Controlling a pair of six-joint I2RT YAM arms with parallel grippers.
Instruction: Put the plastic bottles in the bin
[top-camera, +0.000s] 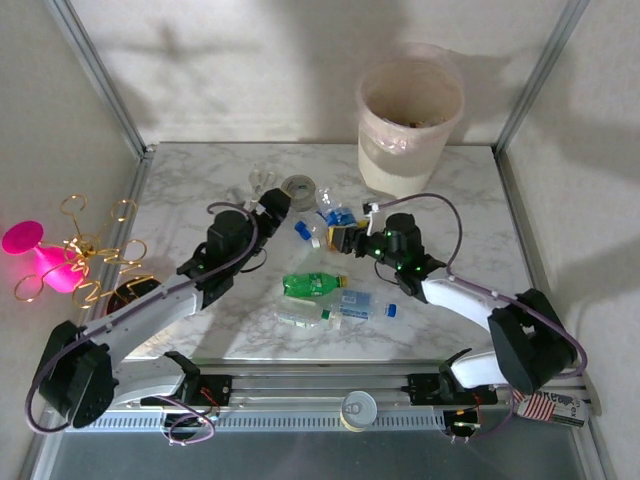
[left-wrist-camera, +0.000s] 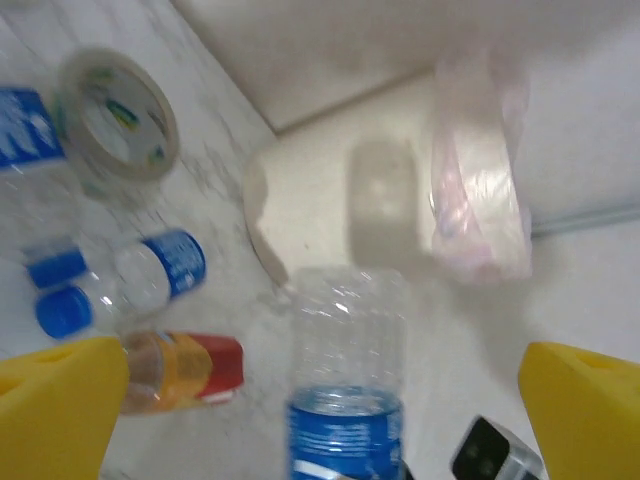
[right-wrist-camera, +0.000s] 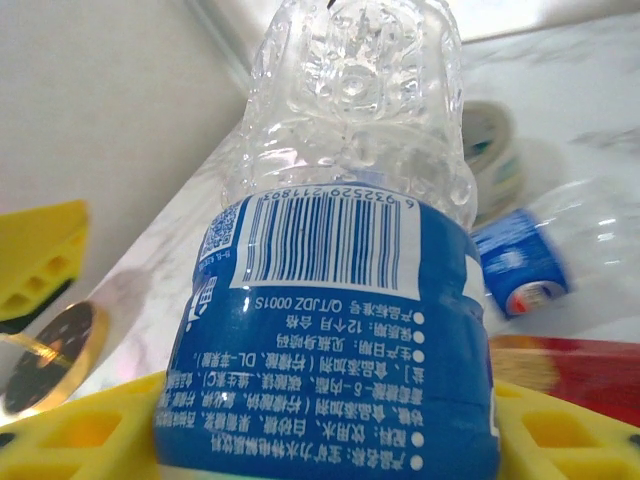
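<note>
Clear blue-labelled bottle, clamped at its label between the clenched yellow jaws of the right gripper, over mid-table. The bin stands apart at the far edge. Left gripper, jaws spread wide and released, just beside the tape roll. Green bottle and blue-capped clear bottle lie on the marble table, nearer the arm bases.

Roughly eight plastic bottles counted in all, plus one bin and a single tape roll.
</note>
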